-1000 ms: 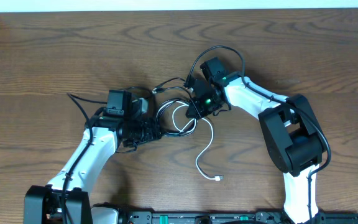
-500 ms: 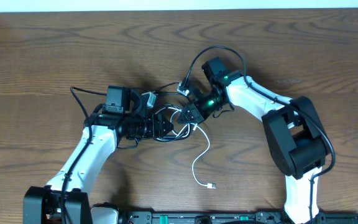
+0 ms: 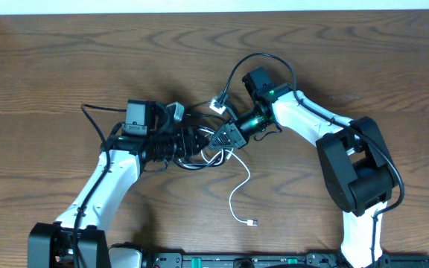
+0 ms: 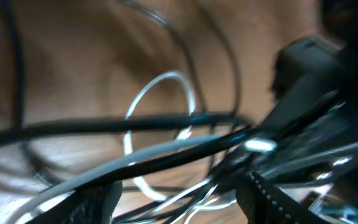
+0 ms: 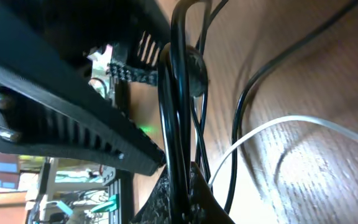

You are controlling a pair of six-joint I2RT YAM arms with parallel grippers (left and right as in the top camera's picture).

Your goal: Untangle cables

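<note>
A small knot of thin black cords (image 3: 198, 151) is held up above the wooden table between my two grippers. In the overhead view my left gripper (image 3: 193, 141) reaches into it from the left. Its jaws stand open in the left wrist view, where black cords (image 4: 104, 127) and a white cord (image 4: 166, 81) run across the gap of the left gripper (image 4: 179, 202). My right gripper (image 3: 224, 138) meets the knot from the right. In its wrist view the right gripper (image 5: 182, 193) is shut on a bundle of black cords (image 5: 179, 93). The white cord (image 3: 241, 179) trails toward the near edge to its plug (image 3: 252, 222).
The right arm's thicker black wire (image 3: 255, 61) loops above its wrist. The left arm's wire (image 3: 95, 123) bows out to the left. The right gripper's wrist camera sits just behind the knot. The table's far edge (image 3: 214, 11) runs along the top.
My right gripper has moved left and toward the near edge, carrying the black cords close to the left gripper. The white cord's free plug has slid left and nearer.
</note>
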